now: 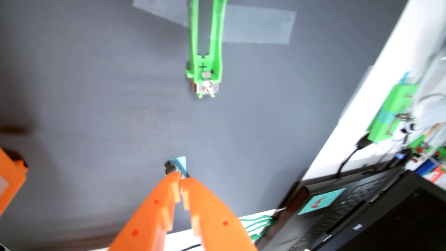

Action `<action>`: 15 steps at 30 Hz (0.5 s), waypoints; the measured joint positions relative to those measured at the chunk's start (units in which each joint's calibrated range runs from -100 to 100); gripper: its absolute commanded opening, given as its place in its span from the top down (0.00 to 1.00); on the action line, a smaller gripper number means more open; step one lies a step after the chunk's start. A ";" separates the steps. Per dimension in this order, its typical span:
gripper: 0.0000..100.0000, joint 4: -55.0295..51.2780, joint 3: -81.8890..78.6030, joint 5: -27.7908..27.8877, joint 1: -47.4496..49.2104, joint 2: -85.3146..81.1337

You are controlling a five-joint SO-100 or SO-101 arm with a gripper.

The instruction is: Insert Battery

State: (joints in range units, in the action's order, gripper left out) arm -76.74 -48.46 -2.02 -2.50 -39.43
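- Far left of the wrist view: an orange part (10, 176), cut by the frame edge, plays no role now.
- Lower centre: orange claw (181, 179) with its tips nearly together, over a small battery (171, 169); only the dark, round end and a bit of blue tape (179, 164) show past the tips.
- The battery is not held; it lies on the blue tape on the mat.
- Its long axis looks to run up-frame, round end away from the claw toward the holder; blur leaves this uncertain.
- Upper centre: green battery holder (205, 48), well apart from the battery, long axis up-frame, metal contact (207, 88) and a plus mark at the near end.
- Grey tape (258, 27) crosses it, likely pinning it to the desk (96, 96) so it won't slide during insertion.
- Right: a laptop (362, 217), off the mat.
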 measured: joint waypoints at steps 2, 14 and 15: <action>0.98 -2.85 3.16 3.07 -2.70 -0.08; 0.98 3.01 4.16 19.62 -29.17 4.66; 0.98 5.52 3.71 20.33 -29.99 6.57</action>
State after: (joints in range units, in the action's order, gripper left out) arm -71.21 -44.76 18.31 -32.49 -32.86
